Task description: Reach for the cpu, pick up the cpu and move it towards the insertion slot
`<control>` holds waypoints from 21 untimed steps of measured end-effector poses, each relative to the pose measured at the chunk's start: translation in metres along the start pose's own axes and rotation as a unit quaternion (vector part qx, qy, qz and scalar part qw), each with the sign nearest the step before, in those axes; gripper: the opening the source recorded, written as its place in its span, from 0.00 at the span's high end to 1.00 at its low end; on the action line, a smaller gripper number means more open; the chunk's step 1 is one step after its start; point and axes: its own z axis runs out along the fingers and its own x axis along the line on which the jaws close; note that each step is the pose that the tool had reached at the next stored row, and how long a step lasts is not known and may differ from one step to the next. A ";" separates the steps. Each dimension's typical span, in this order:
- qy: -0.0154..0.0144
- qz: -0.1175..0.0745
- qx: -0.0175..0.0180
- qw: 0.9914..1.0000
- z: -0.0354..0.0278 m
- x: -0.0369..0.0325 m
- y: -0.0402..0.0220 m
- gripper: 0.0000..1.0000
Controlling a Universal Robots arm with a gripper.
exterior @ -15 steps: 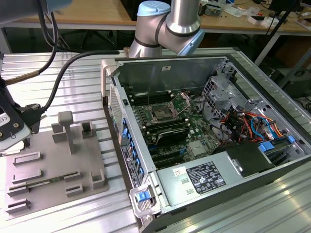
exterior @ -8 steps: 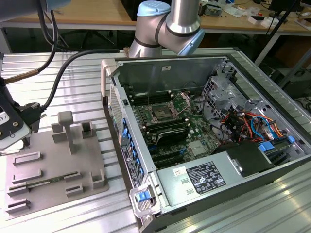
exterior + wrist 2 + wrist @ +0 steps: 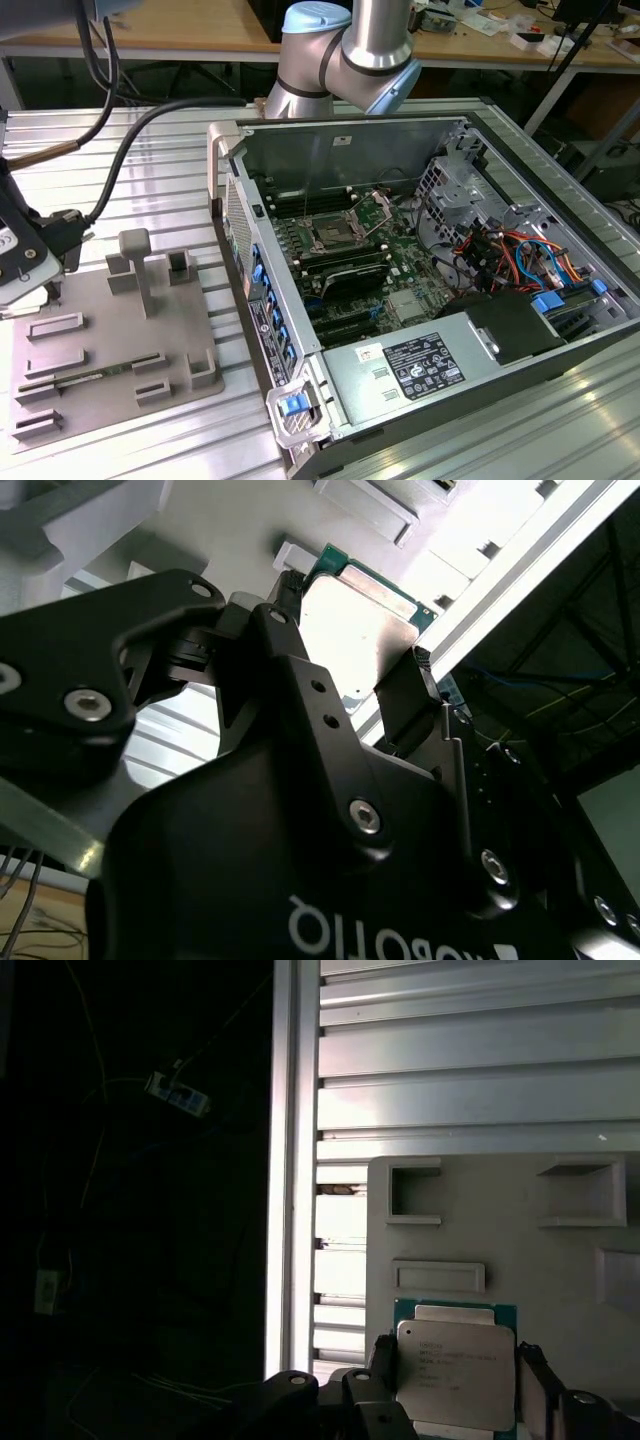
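Observation:
The cpu point(image 3: 455, 1370) is a pale silvery square with a green rim. It sits between my two black fingers point(image 3: 380, 1355) over the near edge of the grey tray point(image 3: 560, 1260). In both wrist views a finger presses against each side of the chip, so my gripper point(image 3: 350, 630) is shut on the cpu point(image 3: 355, 615). In the exterior view my wrist and cable stand at the far left, above the tray point(image 3: 100, 340). The insertion slot point(image 3: 328, 235), a dark socket in a shiny frame, lies inside the open computer case at the exterior view's right of the tray.
The open computer case point(image 3: 430, 290) holds the motherboard, black memory slots point(image 3: 350, 265), coloured cables and a power supply point(image 3: 420, 365). Raised grey blocks point(image 3: 140, 265) stand on the tray. Ribbed aluminium table point(image 3: 480, 1070) lies all around, with a dark drop past its edge.

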 end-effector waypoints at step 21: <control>0.000 0.000 0.000 1.000 -0.0117 0.0001 0.0007 0.45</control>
